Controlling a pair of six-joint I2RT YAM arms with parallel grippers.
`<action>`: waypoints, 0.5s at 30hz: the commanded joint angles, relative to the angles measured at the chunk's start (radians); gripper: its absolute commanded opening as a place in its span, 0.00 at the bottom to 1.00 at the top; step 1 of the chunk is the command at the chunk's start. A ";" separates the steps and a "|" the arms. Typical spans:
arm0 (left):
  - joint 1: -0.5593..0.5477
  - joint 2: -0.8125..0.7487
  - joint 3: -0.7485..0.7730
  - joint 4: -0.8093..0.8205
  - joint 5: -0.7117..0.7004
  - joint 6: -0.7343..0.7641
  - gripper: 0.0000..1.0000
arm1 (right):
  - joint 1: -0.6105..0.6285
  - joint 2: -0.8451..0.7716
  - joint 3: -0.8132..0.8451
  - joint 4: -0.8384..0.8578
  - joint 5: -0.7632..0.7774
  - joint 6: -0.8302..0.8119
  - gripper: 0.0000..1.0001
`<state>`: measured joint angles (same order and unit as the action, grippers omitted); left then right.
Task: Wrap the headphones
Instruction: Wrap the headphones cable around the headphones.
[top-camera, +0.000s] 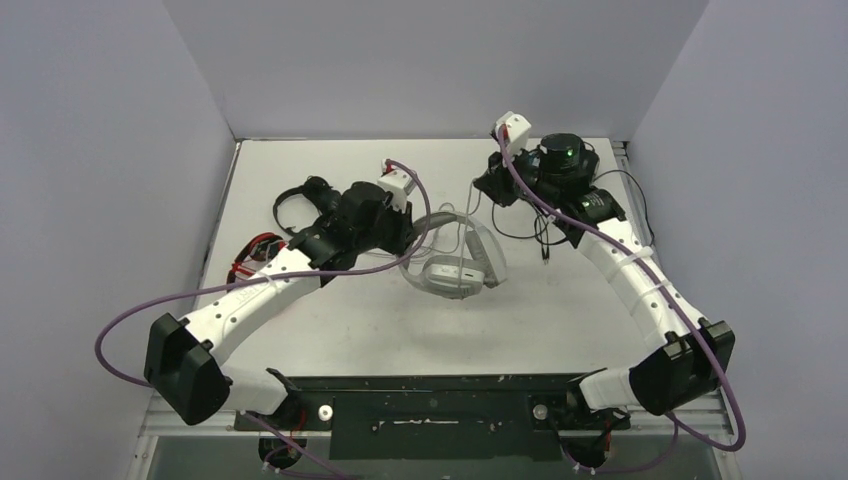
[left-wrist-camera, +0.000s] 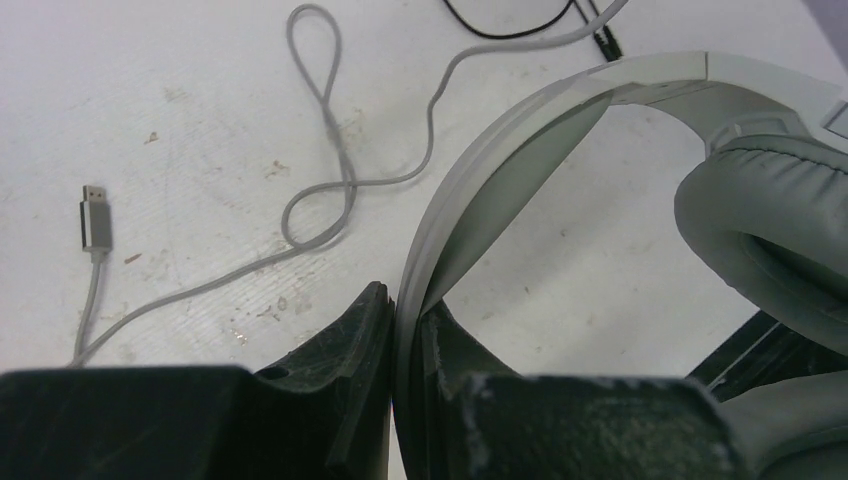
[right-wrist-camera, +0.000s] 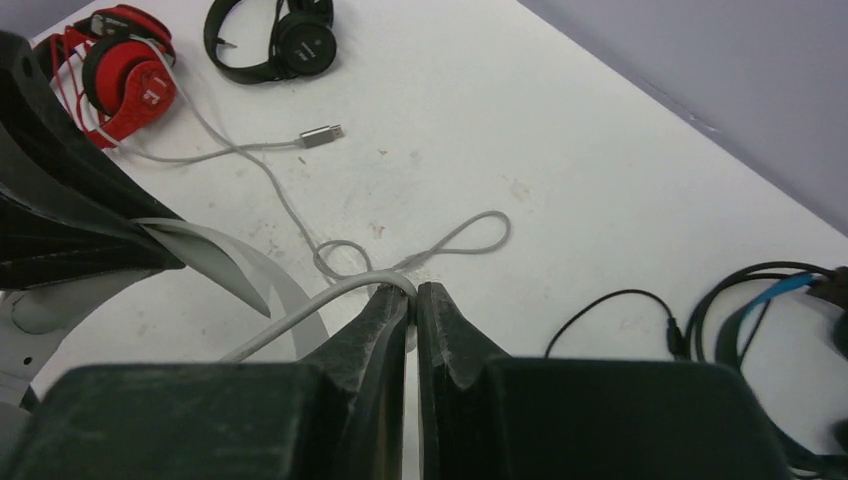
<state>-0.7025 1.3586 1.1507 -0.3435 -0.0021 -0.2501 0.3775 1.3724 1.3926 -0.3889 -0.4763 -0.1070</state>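
The white-grey headset (top-camera: 455, 268) hangs tilted above the table's middle. My left gripper (left-wrist-camera: 405, 300) is shut on its headband (left-wrist-camera: 520, 120), and one grey ear cushion (left-wrist-camera: 760, 220) shows to the right. Its grey cable (left-wrist-camera: 330, 190) lies looped on the table and ends in a USB plug (left-wrist-camera: 95, 222). My right gripper (right-wrist-camera: 412, 290) is shut on that cable (right-wrist-camera: 300, 310) near the fingertips. In the top view the left gripper (top-camera: 412, 235) and right gripper (top-camera: 490, 187) flank the headset.
A red-and-black headset (right-wrist-camera: 125, 75) and a small black headset (right-wrist-camera: 285, 40) lie at the left rear. A black-and-blue headset (right-wrist-camera: 770, 310) with a thin black cable (right-wrist-camera: 610, 300) lies under the right arm. Walls close in the table (top-camera: 330, 330) on three sides.
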 joint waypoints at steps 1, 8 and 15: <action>0.001 -0.080 0.054 0.091 0.176 -0.043 0.00 | -0.054 -0.024 -0.115 0.210 -0.095 0.045 0.00; 0.008 -0.057 0.252 -0.127 0.095 -0.075 0.00 | -0.105 -0.114 -0.390 0.577 -0.227 0.129 0.17; 0.027 -0.049 0.387 -0.268 0.060 -0.143 0.00 | -0.150 -0.109 -0.527 0.862 -0.301 0.234 0.47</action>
<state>-0.6910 1.3357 1.4254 -0.5720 0.0357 -0.3077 0.2523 1.2957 0.9218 0.1673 -0.7063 0.0563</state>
